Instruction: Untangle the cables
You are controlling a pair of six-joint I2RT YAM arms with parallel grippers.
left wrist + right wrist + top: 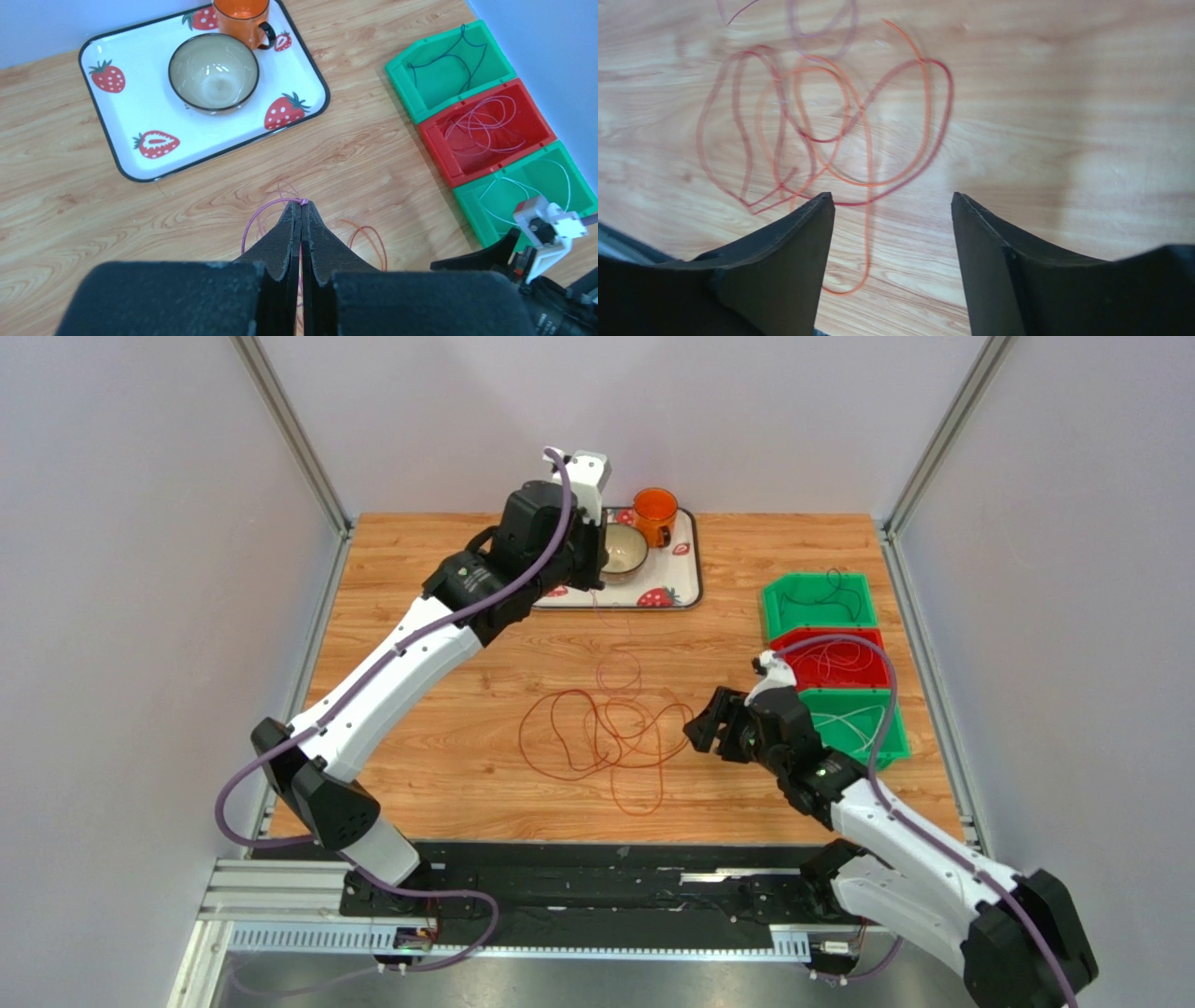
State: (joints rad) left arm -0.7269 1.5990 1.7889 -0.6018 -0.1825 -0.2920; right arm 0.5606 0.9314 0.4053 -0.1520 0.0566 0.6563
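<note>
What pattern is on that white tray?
Red strawberries on the tray, clearest in the left wrist view.

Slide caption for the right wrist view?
Open right gripper hovers over tangled red and orange cables on the wooden table.

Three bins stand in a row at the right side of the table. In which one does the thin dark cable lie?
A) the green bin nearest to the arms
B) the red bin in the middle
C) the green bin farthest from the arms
C: the dark cable lies in loose loops inside the far green bin, on the side of the red bin away from the arms.
</note>
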